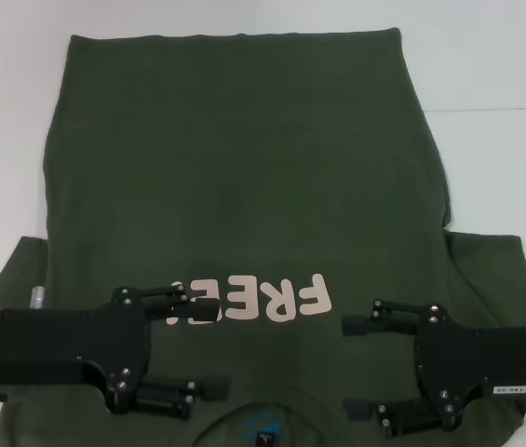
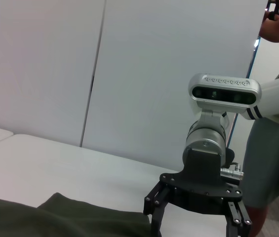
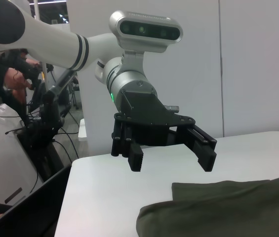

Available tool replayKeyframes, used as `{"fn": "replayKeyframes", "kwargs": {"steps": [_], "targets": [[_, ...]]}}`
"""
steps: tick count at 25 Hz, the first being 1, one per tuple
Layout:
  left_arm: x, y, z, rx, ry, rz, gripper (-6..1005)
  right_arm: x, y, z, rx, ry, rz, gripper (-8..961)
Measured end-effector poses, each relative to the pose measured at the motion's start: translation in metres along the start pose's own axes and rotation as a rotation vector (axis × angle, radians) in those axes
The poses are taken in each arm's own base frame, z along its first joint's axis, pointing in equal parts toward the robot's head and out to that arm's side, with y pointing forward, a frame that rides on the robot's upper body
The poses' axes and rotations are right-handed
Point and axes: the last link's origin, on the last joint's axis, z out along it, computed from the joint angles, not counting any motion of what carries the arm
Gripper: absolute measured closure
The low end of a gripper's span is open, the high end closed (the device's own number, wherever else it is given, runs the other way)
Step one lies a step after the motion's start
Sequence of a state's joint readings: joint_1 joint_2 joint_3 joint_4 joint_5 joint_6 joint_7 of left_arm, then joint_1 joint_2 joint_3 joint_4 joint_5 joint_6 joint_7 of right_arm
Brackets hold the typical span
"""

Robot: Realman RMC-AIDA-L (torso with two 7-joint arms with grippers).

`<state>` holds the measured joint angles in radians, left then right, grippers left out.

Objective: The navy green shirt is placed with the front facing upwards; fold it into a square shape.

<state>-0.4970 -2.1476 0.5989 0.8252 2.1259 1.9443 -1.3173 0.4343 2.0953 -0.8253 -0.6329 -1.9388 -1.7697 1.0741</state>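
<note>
Tools spread: left tool (image 1: 214, 345) and right tool (image 1: 351, 366) hover near the collar. Navy green shirt (image 1: 244, 177) lies flat, front up, spanning the counter (image 1: 505, 56). Risk: uneven pinches skew the fold.

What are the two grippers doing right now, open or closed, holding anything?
Left gripper: open, holding nothing, over the navy green shirt.
Right gripper: open, holding nothing, over the shirt too.

Lab: white partitions (image 2: 144, 74), cabled equipment (image 3: 45, 123)
</note>
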Motion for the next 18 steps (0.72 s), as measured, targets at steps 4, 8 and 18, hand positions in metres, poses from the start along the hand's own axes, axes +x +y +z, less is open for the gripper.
{"fn": "replayKeyframes", "kwargs": {"steps": [4, 8, 18], "targets": [[-0.0002, 0.0001, 0.0008, -0.002, -0.001, -0.001, 125, 0.0, 0.0003, -0.0001, -0.001, -0.001, 0.001, 49], [-0.0002, 0.0002, 0.001, -0.003, -0.001, -0.004, 124, -0.0002, 0.0011, 0.0001, -0.006, -0.004, 0.001, 51], [-0.0027, 0.0003, 0.0029, -0.003, 0.003, -0.015, 124, -0.0006, 0.004, -0.0022, -0.017, -0.021, 0.018, 54]]}}
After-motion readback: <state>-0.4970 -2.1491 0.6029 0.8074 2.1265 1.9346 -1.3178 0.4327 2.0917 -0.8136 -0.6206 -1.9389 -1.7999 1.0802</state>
